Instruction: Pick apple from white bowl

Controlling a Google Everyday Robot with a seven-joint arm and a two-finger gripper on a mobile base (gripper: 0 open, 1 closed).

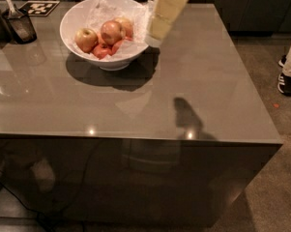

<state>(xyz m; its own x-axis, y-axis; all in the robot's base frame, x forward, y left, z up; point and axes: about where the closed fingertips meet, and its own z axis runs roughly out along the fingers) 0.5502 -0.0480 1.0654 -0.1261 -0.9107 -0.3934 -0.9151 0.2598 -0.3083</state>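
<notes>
The gripper (154, 39) is seen hanging over the far part of the counter (208, 91), its pale tip poised just beside the right-hand rim of the white bowl (106, 62). Whether it is open or closed cannot be told, and nothing is seen to be held. The apple (111, 32), pinkish-red and the largest of the pile, is pictured inside the bowl, well towards the far left corner of the counter. It is flanked by a golden-yellow apple (86, 38) and propped on small dark-red apples (102, 51), all bedded in crinkled clear plastic (99, 11).

The reach is judged to be under way, with the grasp not yet made. Several risks are posed from here. The bowl could be nudged or tipped if the rim is clipped on the way in. The plastic bunched at that rim could be snagged and dragged, and the pile upset. The wrong fruit could be taken, since the apples are packed so closely. The round, glossy apple could also be squeezed out sideways by an off-centre grip.
</notes>
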